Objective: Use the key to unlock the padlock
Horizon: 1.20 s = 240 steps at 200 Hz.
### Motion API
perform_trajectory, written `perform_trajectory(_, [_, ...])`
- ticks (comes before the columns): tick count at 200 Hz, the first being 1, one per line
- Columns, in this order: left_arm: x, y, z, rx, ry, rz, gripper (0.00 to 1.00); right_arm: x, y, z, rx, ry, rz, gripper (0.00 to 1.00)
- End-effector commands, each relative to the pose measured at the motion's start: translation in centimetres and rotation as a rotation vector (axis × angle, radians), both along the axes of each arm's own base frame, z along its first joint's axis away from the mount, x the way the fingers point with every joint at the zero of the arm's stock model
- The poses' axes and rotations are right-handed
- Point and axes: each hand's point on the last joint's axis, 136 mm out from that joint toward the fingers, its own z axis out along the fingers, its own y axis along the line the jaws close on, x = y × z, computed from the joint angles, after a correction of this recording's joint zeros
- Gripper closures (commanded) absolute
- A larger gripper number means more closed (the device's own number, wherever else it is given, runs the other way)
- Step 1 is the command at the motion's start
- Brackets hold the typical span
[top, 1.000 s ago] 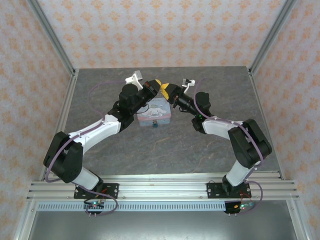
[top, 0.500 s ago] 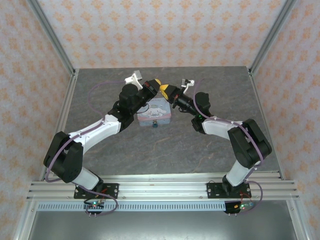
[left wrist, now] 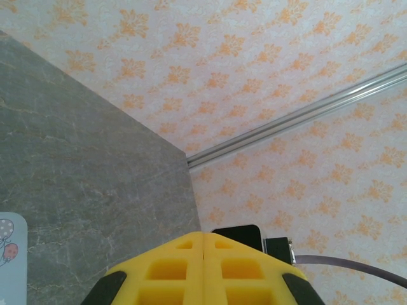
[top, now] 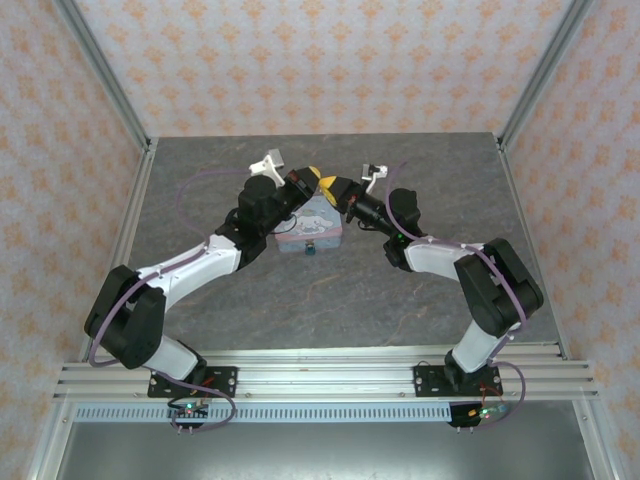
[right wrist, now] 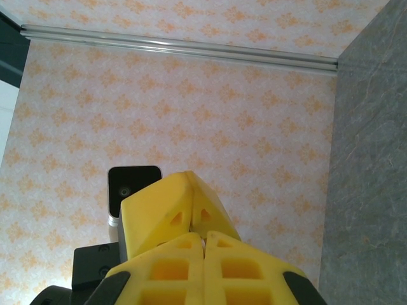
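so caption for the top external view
Yellow-fingered left gripper and right gripper meet, shut, over the far edge of a pale blue rectangular tin on a grey marbled table.

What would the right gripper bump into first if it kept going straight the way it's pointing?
The left gripper: its shut yellow fingers sit straight ahead of the right gripper, tips nearly touching. How much gap is left is hard to judge.

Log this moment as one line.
left hand: shut, aloft by far end of tin | right hand: shut, tips close to left hand | padlock: at near edge of tin, untouched
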Motion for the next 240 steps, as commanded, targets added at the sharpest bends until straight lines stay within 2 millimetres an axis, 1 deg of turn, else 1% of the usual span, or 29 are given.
perform_trajectory(1, [-0.5, 0.6, 1.1, -0.021, -0.023, 0.019, 1.0, 0.7, -1.1, 1.4, 0.013, -0.063, -0.052, 1.0])
perform_trajectory(18, [-0.4, 0.6, 0.9, -0.016, -0.005, 0.021, 1.0, 0.5, -0.9, 1.2, -0.006, -0.066, -0.04, 1.0])
perform_trajectory(22, [-0.4, 0.6, 0.8, -0.012, 0.001, 0.024, 0.97, 0.5, -0.9, 1.1, -0.015, -0.066, -0.038, 1.0])
perform_trajectory(30, [-0.5, 0.9, 0.8, -0.003, 0.011, 0.034, 0.84, 0.4, -0.9, 0.8, -0.04, -0.068, -0.035, 1.0])
perform_trajectory(39, [-0.5, 1.2, 0.7, 0.007, 0.025, 0.047, 0.64, 0.1, -0.9, 0.4, -0.075, -0.069, -0.032, 1.0])
perform_trajectory(44, [-0.6, 1.5, 0.7, 0.012, 0.031, 0.055, 0.54, 0.0, -0.9, 0.1, -0.099, -0.072, -0.029, 1.0])
perform_trajectory(52, [-0.7, 1.8, 0.8, 0.023, 0.041, 0.065, 0.41, -0.2, -1.0, -0.4, -0.138, -0.071, -0.029, 1.0])
perform_trajectory(60, [-0.8, 2.2, 0.9, 0.032, 0.05, 0.074, 0.32, -0.4, -1.2, -0.7, -0.171, -0.072, -0.028, 1.0])
perform_trajectory(66, [-0.9, 2.6, 0.9, 0.037, 0.06, 0.082, 0.28, -0.5, -1.3, -0.9, -0.19, -0.078, -0.028, 1.0])
perform_trajectory(83, [-1.2, 3.5, 0.9, 0.048, 0.09, 0.091, 0.19, -0.9, -1.7, -1.4, -0.233, -0.079, -0.022, 1.0])
perform_trajectory(112, [-2.4, 4.8, 0.2, 0.108, 0.163, 0.066, 0.09, -1.4, -2.2, -2.7, -0.327, -0.076, -0.006, 1.0])
perform_trajectory(118, [-2.8, 5.0, -0.1, 0.132, 0.181, 0.055, 0.02, -1.6, -2.3, -3.1, -0.353, -0.073, 0.001, 1.0])
perform_trajectory(127, [-3.5, 5.4, -0.6, 0.175, 0.207, 0.045, 0.0, -1.8, -2.5, -3.8, -0.402, -0.072, 0.009, 1.0])
perform_trajectory(149, [-5.5, 6.5, -2.6, 0.323, 0.287, 0.018, 0.0, -2.2, -3.1, -5.5, -0.503, -0.055, 0.02, 1.0])
perform_trajectory(171, [-7.4, 7.3, -5.6, 0.437, 0.358, -0.025, 0.0, -1.9, -3.2, -6.5, -0.537, -0.039, 0.029, 1.0])
perform_trajectory(216, [-10.9, 6.9, -13.7, 0.529, 0.477, -0.125, 0.01, -0.6, -2.4, -7.9, -0.525, -0.008, 0.052, 1.0])
perform_trajectory(230, [-11.5, 6.1, -15.3, 0.526, 0.469, -0.157, 0.03, -0.2, -2.1, -8.0, -0.502, -0.004, 0.056, 1.0])
perform_trajectory(240, [-11.6, 5.3, -15.9, 0.519, 0.444, -0.184, 0.06, 0.2, -2.1, -8.2, -0.487, 0.002, 0.053, 1.0])
